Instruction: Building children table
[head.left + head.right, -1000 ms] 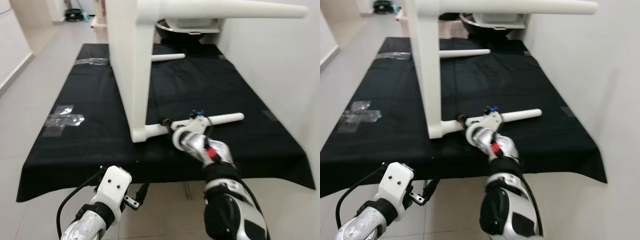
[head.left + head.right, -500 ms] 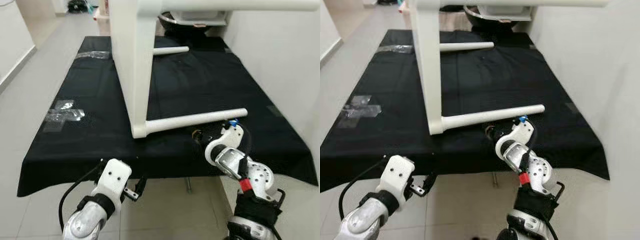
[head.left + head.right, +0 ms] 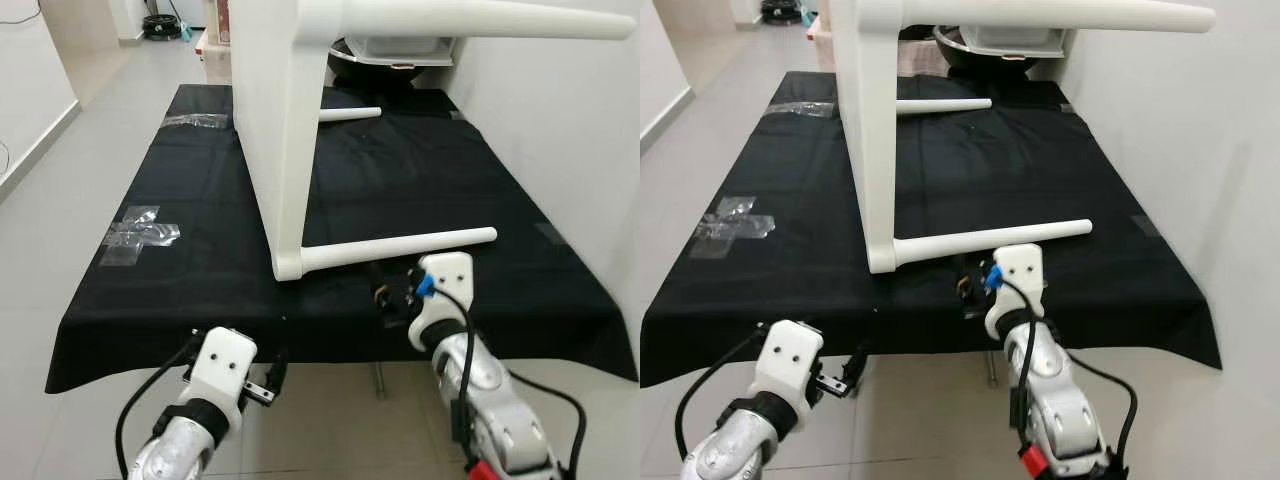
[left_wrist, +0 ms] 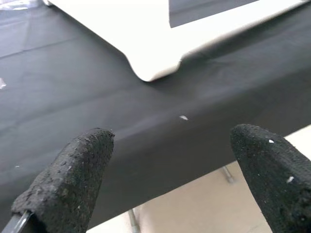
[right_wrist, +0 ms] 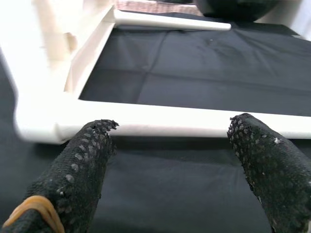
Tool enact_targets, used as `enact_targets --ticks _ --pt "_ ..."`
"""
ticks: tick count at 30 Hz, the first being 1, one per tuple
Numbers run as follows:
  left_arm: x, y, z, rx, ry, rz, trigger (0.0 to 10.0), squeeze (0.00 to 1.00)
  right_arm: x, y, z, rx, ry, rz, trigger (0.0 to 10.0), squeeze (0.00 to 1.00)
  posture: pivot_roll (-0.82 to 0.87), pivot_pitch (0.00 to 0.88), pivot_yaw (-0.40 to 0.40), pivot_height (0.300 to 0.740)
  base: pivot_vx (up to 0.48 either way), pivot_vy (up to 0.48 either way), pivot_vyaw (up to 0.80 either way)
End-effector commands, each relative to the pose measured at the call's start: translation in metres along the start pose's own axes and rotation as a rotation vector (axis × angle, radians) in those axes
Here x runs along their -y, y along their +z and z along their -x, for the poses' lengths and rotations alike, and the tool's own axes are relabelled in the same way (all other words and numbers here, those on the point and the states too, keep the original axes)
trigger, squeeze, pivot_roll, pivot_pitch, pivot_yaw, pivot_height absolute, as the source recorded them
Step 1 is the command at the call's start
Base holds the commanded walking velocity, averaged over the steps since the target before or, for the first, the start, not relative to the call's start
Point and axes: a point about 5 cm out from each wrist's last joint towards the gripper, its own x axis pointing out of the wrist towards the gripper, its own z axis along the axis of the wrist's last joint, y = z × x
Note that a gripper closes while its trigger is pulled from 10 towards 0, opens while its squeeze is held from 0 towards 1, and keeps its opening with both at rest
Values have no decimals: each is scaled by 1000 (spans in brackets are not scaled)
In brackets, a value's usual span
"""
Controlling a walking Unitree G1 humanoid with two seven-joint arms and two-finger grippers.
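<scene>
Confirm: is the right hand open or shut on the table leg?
Open. The right hand has its fingers spread apart, empty, just short of the white leg.

The children's table (image 3: 280, 120) and its legs (image 3: 400, 245) are coloured cream-white. The surface (image 3: 150, 300) is covered in plain black cloth. Clear shiny tape (image 3: 140, 232) is seen on it. The floor (image 3: 60, 160) is tiled pale grey.

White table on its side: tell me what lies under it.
The white table rests on a black cloth covering a platform. Its lower leg lies along the cloth. Tape patches sit apart. What the cloth covers is hidden.
</scene>
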Motion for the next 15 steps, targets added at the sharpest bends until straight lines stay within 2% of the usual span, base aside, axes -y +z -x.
enact_targets --ticks 1,5,13,15 --pt "1 -3 0 -10 0 12 10000 0 1 5 2 30 -5 12 10000 0 115 54 -100 740 270 -394 0" --pt "3 -5 -2 -7 -5 15 10000 0 1 -3 5 64 18 63 10000 0 111 41 -105 740 324 -351 0" --pt "4 -6 -3 -12 -1 29 10000 0 -1 -6 5 69 34 90 10000 0 110 45 -109 740 320 -333 0" --pt "3 -6 -3 -12 12 52 10000 0 -1 -6 4 74 32 101 10000 0 108 47 -110 740 0 0 0"
